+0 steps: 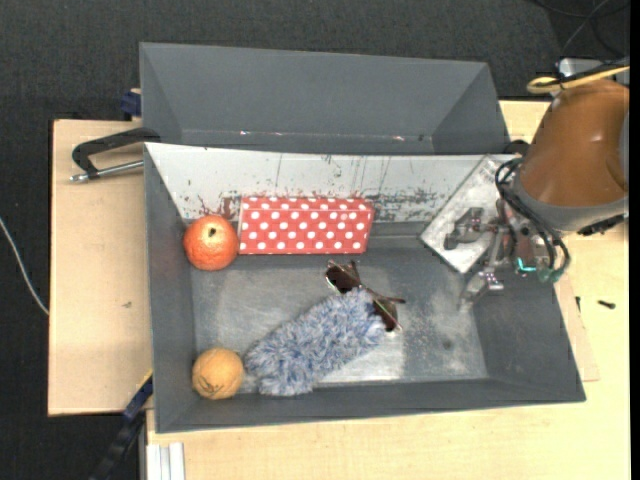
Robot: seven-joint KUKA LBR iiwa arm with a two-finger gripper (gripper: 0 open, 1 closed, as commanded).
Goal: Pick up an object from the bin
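Observation:
My gripper (477, 260) hangs over the right side of the bin, above bare floor near the right wall. It is open, and nothing lies between its fingers. The closest loose thing is a pair of brown sunglasses (362, 290) to its left, near the bin's middle. They rest partly on a fluffy blue-grey duster-like thing (312, 346) that stretches towards the front left.
A red box with white polka dots (305, 226) lies along the back wall. A red apple (210, 243) sits at the box's left end, and an orange (217, 372) sits in the front left corner. The arm with its orange cover comes in over the right rim.

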